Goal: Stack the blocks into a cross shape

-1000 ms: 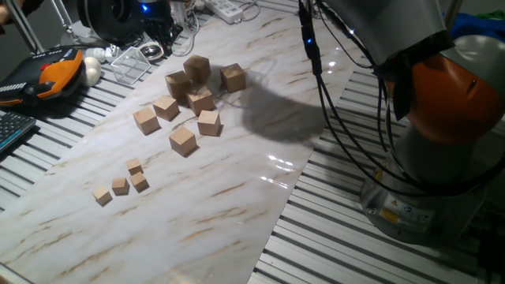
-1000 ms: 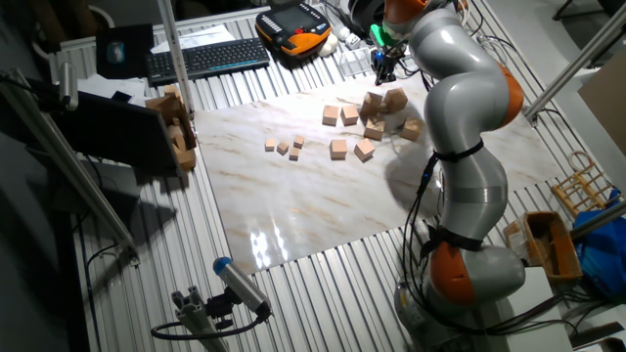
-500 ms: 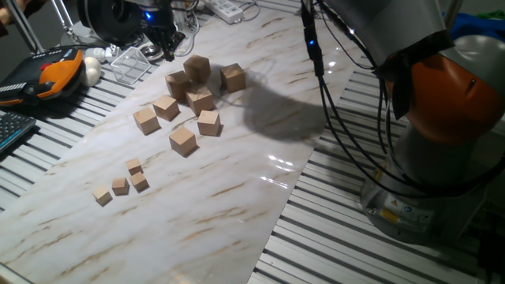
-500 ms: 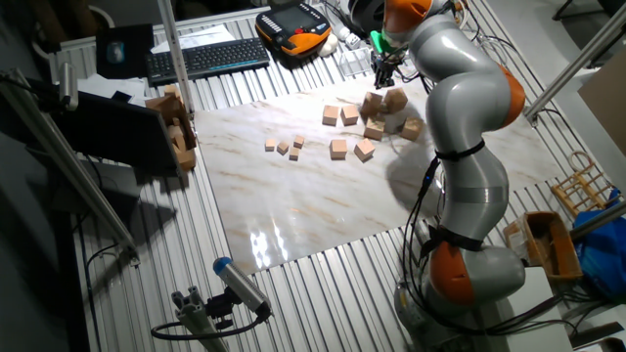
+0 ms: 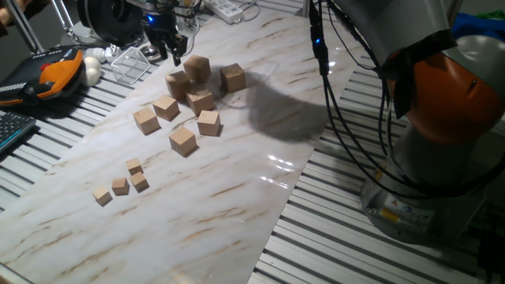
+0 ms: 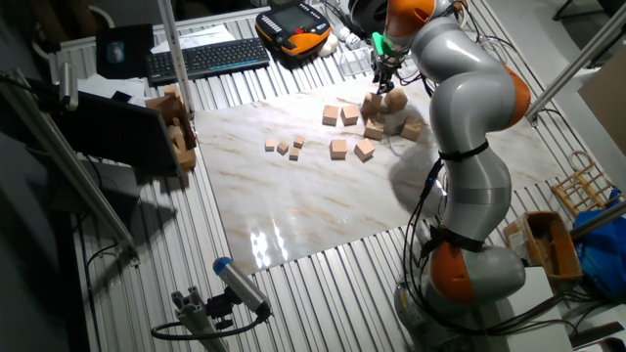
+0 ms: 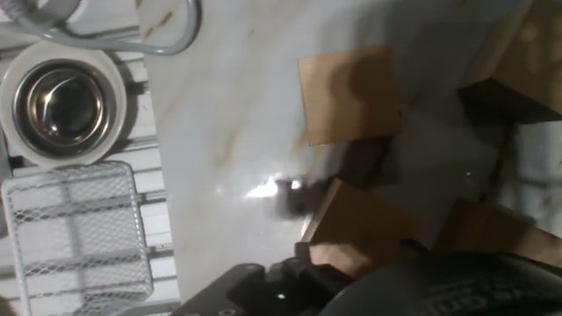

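Fingers (image 5: 173, 50) hang just above the far-left edge of the block cluster, beside the raised block (image 5: 196, 68) that sits on top of others, probably lining up a first pick; they are open, though how far and whether they are moving cannot be told, and they hold nothing visible. Left to right on the marble-patterned worktop (image 5: 237, 197): four small cubes (image 5: 120, 184) well apart from the rest, then the blocks (image 5: 183, 140), plain smooth tan wood, scattered loose and mostly flat, no cross begun. Hand view shows a metal bowl (image 7: 57, 103) and wire-mesh basket (image 7: 75, 228) off the worktop's edge.
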Tool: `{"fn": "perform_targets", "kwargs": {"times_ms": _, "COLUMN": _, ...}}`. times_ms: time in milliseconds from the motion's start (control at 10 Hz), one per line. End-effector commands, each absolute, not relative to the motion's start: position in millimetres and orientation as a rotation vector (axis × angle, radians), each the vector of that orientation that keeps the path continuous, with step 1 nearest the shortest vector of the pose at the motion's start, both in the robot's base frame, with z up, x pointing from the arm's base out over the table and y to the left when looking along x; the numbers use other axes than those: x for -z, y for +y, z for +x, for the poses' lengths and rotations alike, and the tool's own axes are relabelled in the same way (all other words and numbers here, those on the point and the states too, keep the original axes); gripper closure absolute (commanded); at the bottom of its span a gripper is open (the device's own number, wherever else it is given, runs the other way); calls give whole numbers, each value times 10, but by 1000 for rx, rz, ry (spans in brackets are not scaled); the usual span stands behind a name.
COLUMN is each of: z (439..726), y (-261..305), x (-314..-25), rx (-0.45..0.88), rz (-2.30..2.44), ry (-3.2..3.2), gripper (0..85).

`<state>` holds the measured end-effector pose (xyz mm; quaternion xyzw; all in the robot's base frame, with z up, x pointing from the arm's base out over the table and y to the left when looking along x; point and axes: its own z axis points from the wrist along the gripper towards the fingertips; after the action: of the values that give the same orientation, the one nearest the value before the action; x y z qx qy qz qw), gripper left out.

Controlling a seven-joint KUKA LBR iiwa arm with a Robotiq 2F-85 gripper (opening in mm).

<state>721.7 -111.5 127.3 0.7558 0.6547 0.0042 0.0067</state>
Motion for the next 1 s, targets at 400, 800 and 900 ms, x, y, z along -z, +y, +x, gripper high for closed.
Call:
{"fn": "perform_targets", "kwargs": {"times_ms": 400, "z": 7183, "y": -1120, "x": -1240, "rx": 2, "rz": 2469, "ry": 1922, "gripper": 170}}
{"fn": "perform_targets", "kwargs": {"times_ms": 800, "z": 7124, "y": -1095, "x": -1183, "rx": -28, "rz": 2451, "ry": 1917, "gripper": 340}}
{"fn": "perform_targets", "kwargs": {"times_ms": 900, "z": 7115, "y": -1090, "x": -1161, "rx": -27, "rz": 2463, "ry": 1900, "gripper": 340}}
